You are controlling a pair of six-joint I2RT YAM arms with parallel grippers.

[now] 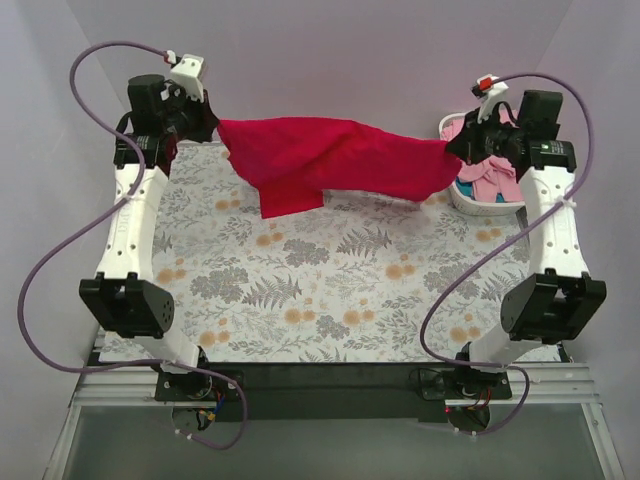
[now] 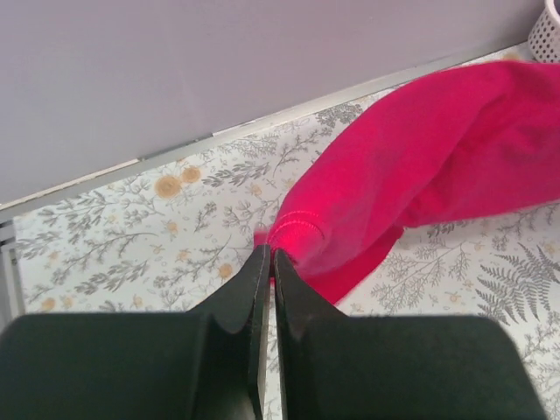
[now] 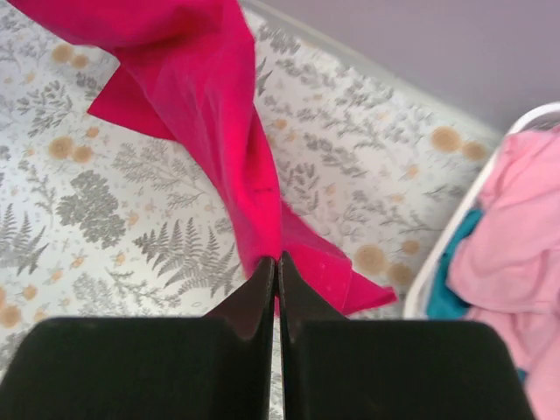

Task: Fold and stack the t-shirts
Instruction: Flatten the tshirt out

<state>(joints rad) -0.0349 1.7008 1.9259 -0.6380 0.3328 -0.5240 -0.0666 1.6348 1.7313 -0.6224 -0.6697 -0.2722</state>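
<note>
White laundry basket (image 1: 468, 203) sits on the floral desk (image 1: 320, 290), in the far right corner. Pink t-shirts (image 1: 492, 178) are heaped inside it, with a teal cloth (image 3: 448, 297) tucked against the near rim. Grey wall (image 1: 330, 50) is right behind the basket. Purple cables (image 1: 95, 62) loop from both wrists, well clear of the basket.

Red t-shirt (image 1: 330, 160) hangs in the air as a sagging band. It runs from the basket's left rim out to the far left corner, opposite the basket. In the top view its right end overlaps the basket's left edge. A loose flap droops toward the desk away from the basket; cannot tell whether it touches.

Right fingers (image 1: 458, 150) are just beside the basket's left rim and raised off the desk. The wrist view shows them (image 3: 267, 273) pressed together with a bunched edge of the red cloth pinched at the tips. Left fingers (image 1: 207, 120) are well apart from the basket at the shirt's other end. They (image 2: 262, 264) are also pressed together on a hemmed corner of red cloth.

Both arms stretch from their bases across the desk to its far side, forearms rising and wrists high.
</note>
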